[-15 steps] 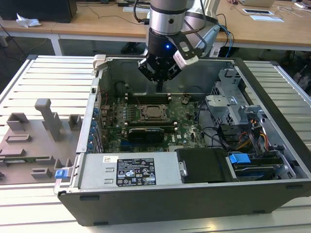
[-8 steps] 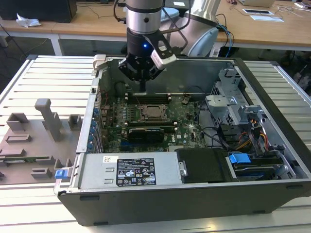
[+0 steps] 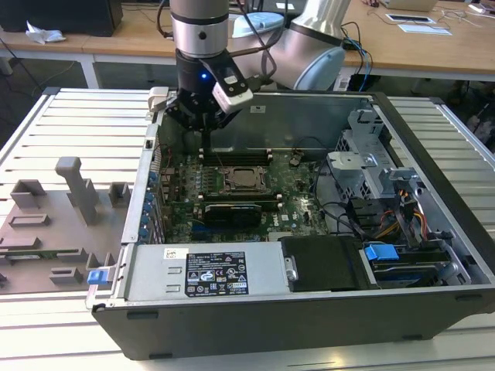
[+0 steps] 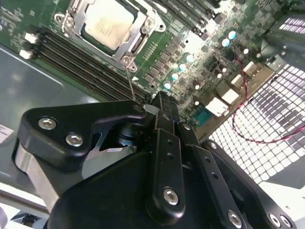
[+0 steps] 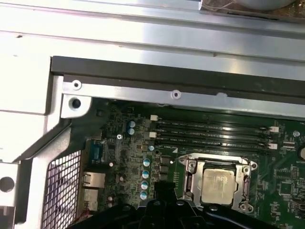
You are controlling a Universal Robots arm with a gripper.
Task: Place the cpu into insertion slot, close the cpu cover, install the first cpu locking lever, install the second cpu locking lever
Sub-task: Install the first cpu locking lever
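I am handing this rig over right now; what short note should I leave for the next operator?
Black gripper: shut, above the green motherboard, tip at the raised end of a thin metal lever rod; whether it grips the rod is unclear.
Square silver-grey cpu: seated, with the silver metal frame cover closed over it.
Left: that lever is not locked; the other lever's state I cannot tell.

Upright arm, gripper closed, pointing down
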